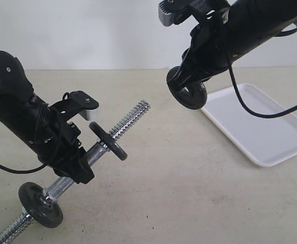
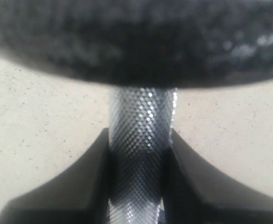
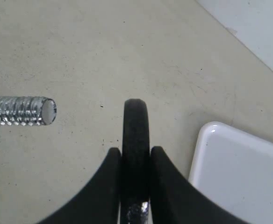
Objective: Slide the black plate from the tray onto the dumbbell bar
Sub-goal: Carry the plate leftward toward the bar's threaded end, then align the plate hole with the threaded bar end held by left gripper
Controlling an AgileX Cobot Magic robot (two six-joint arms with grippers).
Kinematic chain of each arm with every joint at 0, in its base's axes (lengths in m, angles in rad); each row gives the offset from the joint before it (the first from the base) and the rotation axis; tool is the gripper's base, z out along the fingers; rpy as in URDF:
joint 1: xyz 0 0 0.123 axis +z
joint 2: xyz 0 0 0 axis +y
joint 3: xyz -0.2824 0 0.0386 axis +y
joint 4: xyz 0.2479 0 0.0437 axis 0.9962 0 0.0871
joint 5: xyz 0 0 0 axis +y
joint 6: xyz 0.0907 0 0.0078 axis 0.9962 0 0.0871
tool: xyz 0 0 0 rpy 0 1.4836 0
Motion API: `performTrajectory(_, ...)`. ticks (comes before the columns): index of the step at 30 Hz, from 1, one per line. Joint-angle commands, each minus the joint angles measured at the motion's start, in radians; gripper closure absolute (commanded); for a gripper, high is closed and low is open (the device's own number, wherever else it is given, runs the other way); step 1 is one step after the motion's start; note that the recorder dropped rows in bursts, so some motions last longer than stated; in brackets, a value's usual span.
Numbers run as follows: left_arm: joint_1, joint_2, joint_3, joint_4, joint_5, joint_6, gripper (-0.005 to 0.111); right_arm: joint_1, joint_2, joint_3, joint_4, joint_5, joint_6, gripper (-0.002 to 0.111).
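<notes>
My right gripper [image 1: 183,84] is shut on the black plate [image 1: 191,95] and holds it on edge in the air, left of the white tray [image 1: 255,127]. In the right wrist view the plate [image 3: 135,123] stands between the fingers of the gripper [image 3: 135,151], and the bar's threaded end [image 3: 22,111] is off to one side, apart from it. My left gripper [image 1: 81,170] is shut on the knurled middle of the dumbbell bar [image 1: 125,124], which tilts up toward the right. The left wrist view shows the gripper [image 2: 137,135] clamping the bar [image 2: 141,112].
A black disc [image 1: 109,141] sits on the bar just above my left gripper and fills the top of the left wrist view [image 2: 136,42]. Another black disc with a chrome nut [image 1: 40,204] sits near the bar's lower end. The beige table [image 1: 189,193] lies below.
</notes>
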Motion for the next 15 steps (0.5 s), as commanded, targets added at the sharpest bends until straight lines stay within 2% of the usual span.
performTrajectory(1, -0.002, -0.044, -0.03, -0.093, -0.02, 0.001, 0.102, 0.001, 0.003, -0.016, -0.006, -0.056, -0.019, 0.108)
performTrajectory(15, -0.002, -0.044, -0.01, -0.105, -0.035, 0.001, 0.102, 0.001, 0.037, -0.016, 0.026, -0.085, -0.032, 0.108)
